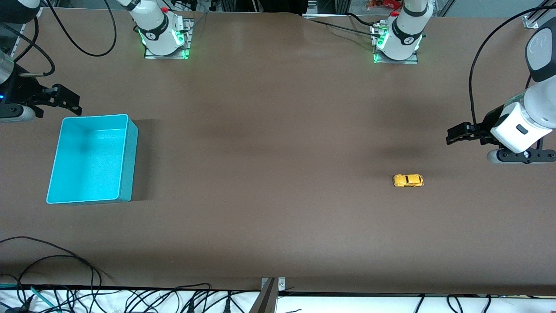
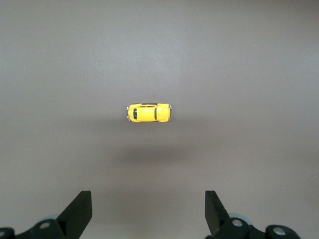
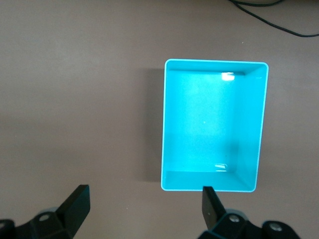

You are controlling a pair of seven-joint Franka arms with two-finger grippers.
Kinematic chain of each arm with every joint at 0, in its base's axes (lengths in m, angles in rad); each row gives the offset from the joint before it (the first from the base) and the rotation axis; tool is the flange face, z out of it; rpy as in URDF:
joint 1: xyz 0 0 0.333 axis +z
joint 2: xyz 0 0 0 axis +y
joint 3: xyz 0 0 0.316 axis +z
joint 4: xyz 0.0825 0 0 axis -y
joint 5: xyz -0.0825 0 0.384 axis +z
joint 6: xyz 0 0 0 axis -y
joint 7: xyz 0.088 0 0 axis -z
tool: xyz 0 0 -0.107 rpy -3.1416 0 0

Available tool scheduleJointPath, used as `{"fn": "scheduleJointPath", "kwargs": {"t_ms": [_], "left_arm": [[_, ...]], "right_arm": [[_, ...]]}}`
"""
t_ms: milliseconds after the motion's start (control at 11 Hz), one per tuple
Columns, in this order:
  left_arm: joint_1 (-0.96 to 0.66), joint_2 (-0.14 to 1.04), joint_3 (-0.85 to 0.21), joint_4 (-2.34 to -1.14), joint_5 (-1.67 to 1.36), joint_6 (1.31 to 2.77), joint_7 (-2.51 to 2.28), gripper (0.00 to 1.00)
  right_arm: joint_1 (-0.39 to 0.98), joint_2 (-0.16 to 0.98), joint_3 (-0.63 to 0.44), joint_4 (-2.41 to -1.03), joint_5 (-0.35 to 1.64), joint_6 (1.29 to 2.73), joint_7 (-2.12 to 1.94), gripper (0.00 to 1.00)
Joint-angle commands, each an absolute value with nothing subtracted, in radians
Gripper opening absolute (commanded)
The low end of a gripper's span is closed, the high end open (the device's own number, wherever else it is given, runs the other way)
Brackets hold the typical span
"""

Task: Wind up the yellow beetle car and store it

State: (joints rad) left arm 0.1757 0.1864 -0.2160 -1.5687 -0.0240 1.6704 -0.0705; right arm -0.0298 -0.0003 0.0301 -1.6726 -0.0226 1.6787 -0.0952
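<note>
The yellow beetle car sits on its wheels at the lower right of the front view, untouched, so the step in hand looks like the first reach. The left tool, released and empty, hangs over the table at the right edge; it should drop squarely over the car and pinch across the narrow body, keeping the wheels free for winding. The right tool, also released, waits at the left edge by the turquoise bin. The brown table is matte and flat; cables trail along the bottom edge.
</note>
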Motion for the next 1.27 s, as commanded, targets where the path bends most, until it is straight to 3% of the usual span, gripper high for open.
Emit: {"fn": "scheduleJointPath", "kwargs": {"t_ms": [0, 182, 1182], "left_arm": [[0.014, 0.12, -0.037, -1.653, -0.084, 1.711, -0.037, 1.0], [-0.084, 0.062, 0.061, -1.761, -0.077, 1.801, -0.034, 1.0], [-0.037, 0.089, 0.064, -1.752, -0.071, 1.75, 0.031, 1.0]], "right_arm": [[-0.032, 0.003, 0.034, -1.651, -0.025, 1.646, -0.103, 1.0], [-0.034, 0.002, 0.034, -1.651, -0.026, 1.644, -0.104, 1.0], [-0.035, 0.005, 0.032, -1.64, -0.025, 1.64, -0.103, 1.0]]}}
